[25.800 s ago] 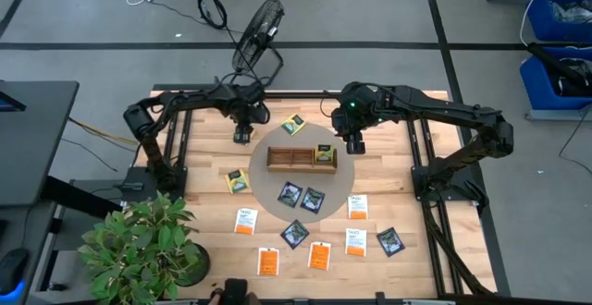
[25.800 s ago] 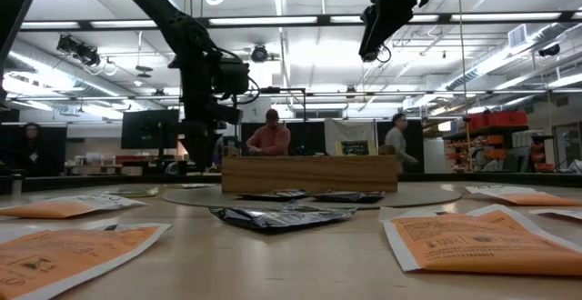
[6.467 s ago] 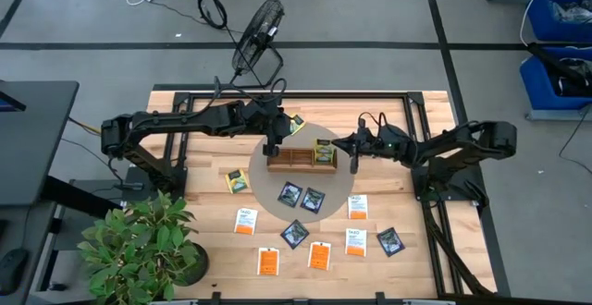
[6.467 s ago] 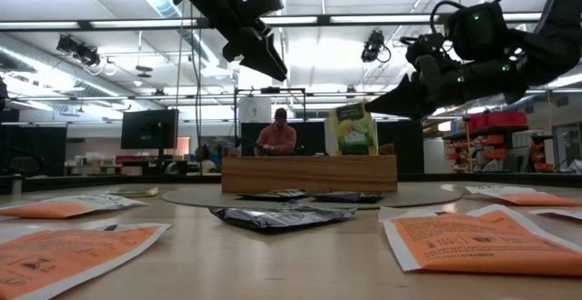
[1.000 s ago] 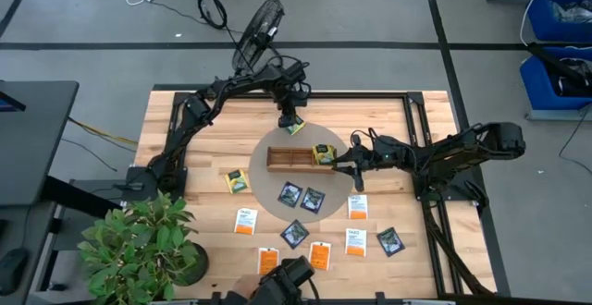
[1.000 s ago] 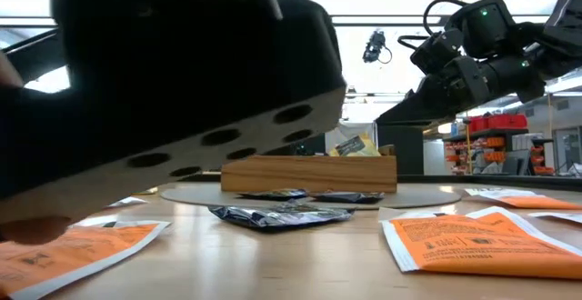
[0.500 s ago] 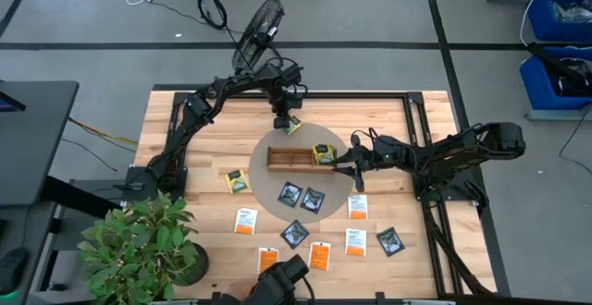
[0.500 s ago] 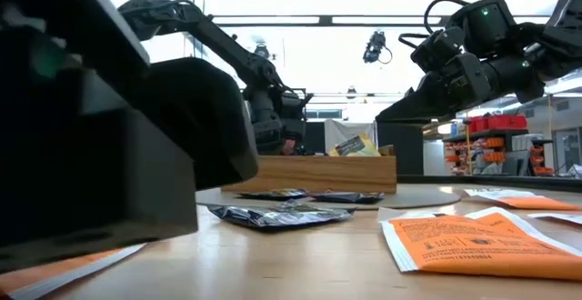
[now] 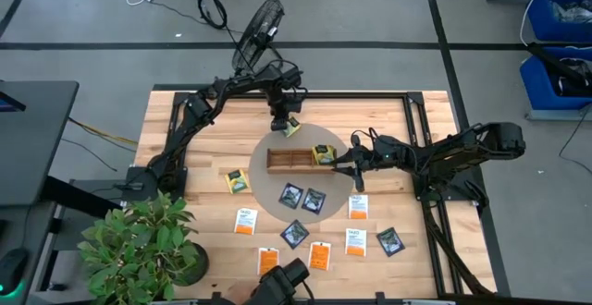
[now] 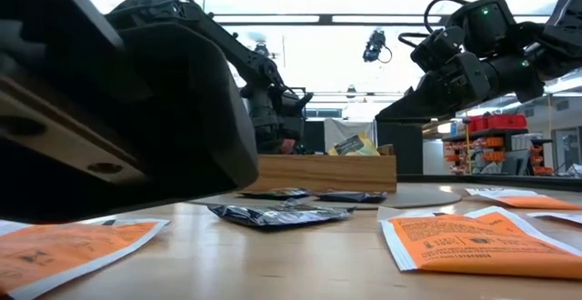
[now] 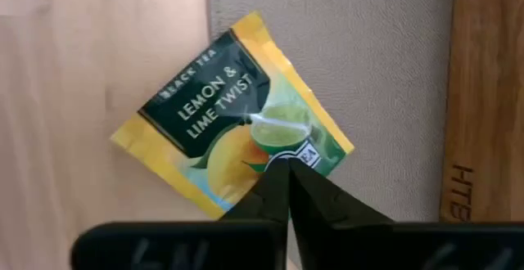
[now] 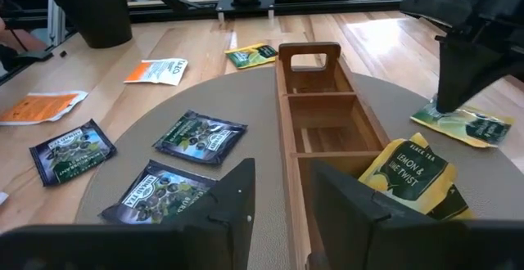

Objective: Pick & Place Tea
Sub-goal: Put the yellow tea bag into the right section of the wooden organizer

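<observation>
Currently left gripper (image 9: 285, 126) sits at the tray's (image 9: 287, 160) 12 o'clock, over the round mat's (image 9: 277, 180) far edge, fingers (image 11: 282, 190) pressed together on the corner of a lemon packet (image 11: 233, 114) lying flat half on mat, half on table (image 9: 194, 129). Right gripper (image 9: 340, 161) hovers at the tray's 3 o'clock end, fingers (image 12: 233, 195) apart, nothing between them. A second lemon packet (image 12: 417, 174) leans in the tray's end compartment there. Dark packets (image 9: 302, 197) lie on the mat at the tray's 6 o'clock; orange ones (image 9: 319, 255) lie farther out along the near edge.
</observation>
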